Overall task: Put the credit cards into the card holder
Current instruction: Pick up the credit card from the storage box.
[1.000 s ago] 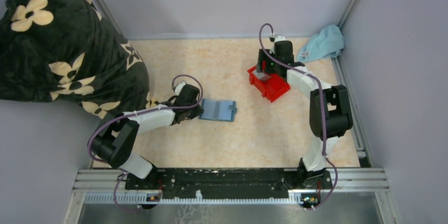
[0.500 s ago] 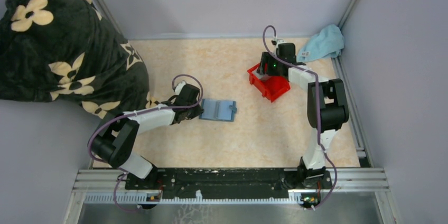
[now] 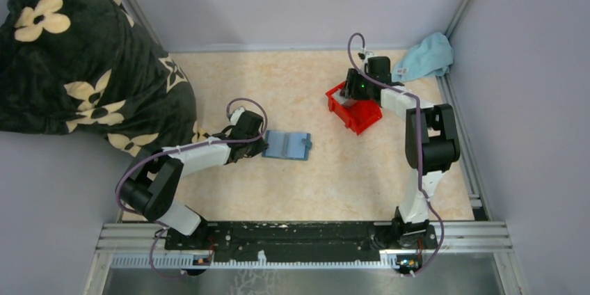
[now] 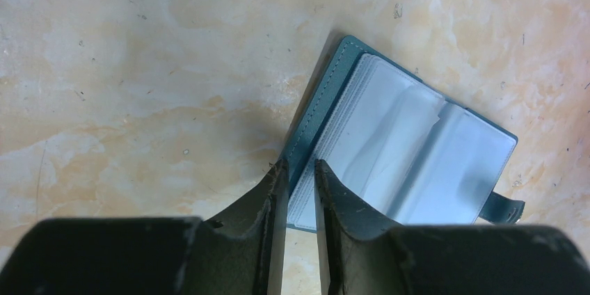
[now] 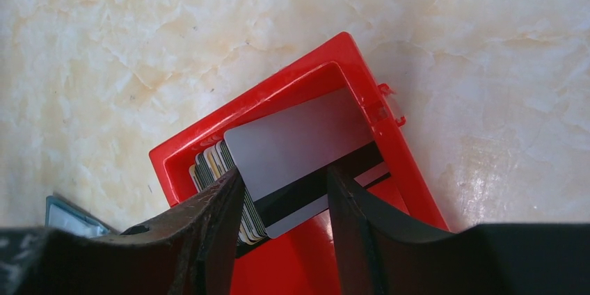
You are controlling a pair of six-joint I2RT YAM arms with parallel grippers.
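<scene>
- My left claw [image 4: 298, 166] sits at the near left edge of the card holder [image 4: 403, 163], with its jaws drawn close and only a narrow slit between them.
- In the left wrist view the holder's teal cover edge runs into that slit. One tip is at the cover and the other is over the clear sleeves, and I cannot tell whether the claw is pinching the edge or just resting on it.
- The card holder lies open and flat on the surface [image 3: 278, 86], left of centre in the overhead frame. Its sleeves face up and its small snap tab [image 4: 504, 206] sticks out at the lower right of the left wrist frame.
- My right claw [image 5: 283, 172] is down in the red bin [image 5: 250, 102], upper right of centre in the overhead view.
- Its jaws stand apart, one at the left edge of the credit cards [image 5: 299, 142] and the other over the front card's face.
- The cards stand on edge in a leaning stack inside the bin. The front one is grey with a dark stripe.
- A light blue cloth [image 3: 426, 56] lies bunched in the upper right corner.
- A dark floral blanket [image 3: 76, 58] fills the upper left.
</scene>
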